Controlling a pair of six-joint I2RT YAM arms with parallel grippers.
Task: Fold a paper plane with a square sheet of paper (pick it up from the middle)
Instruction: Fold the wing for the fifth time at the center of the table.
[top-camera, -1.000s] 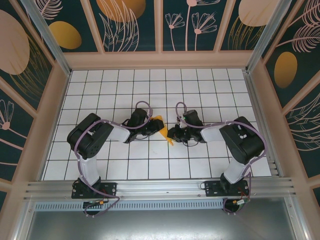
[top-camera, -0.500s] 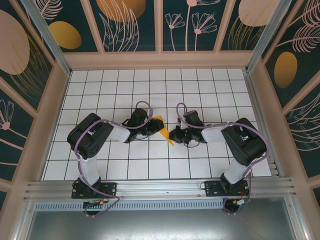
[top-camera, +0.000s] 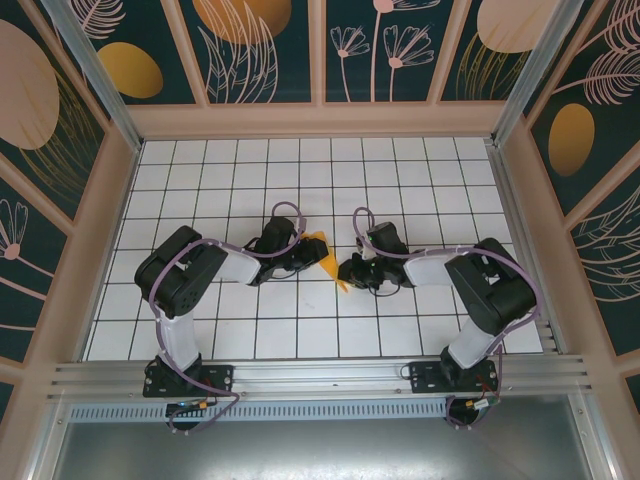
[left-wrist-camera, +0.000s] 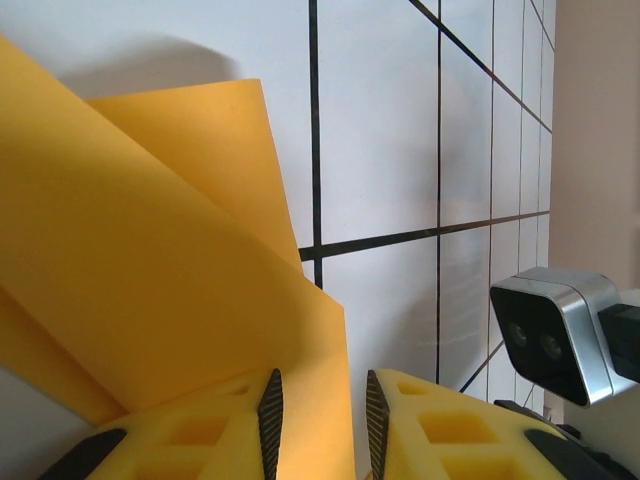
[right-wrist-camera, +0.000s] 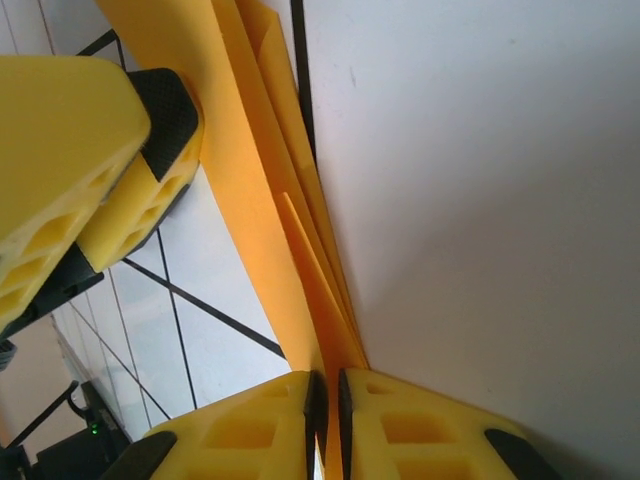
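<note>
At the near edge of the bench (top-camera: 400, 330) the two arms are standing bolted side by side, each one bending inward toward the middle of the gridded surface. From the left, the left claw (top-camera: 304, 258) is reaching across to the paper (top-camera: 318, 249), and the left wrist view is showing its yellow fingers (left-wrist-camera: 190, 440) standing a little apart, with the folded orange-yellow layers running down into the gap between them, so the left claw (left-wrist-camera: 320, 405) is open over the paper (left-wrist-camera: 150, 280) at that side. From the right, the right claw (top-camera: 346, 270) is meeting the sheet's narrow lower tip; in the right wrist view its fingers (right-wrist-camera: 430, 430) are pressing almost together on the thin stacked edges, so the right claw (right-wrist-camera: 326, 390) is pinching the paper (right-wrist-camera: 250, 200). The sheet is sitting between the two claws near the bench's centre, folded into several overlapping layers that are fanning out wider toward the far side and narrowing toward the near side. Whether its underside is touching the tiles cannot be told. Beyond it the white tiles are running on to the far wall (top-camera: 320, 50), which is carrying dark panels painted with orange ovals and pale plants.
</note>
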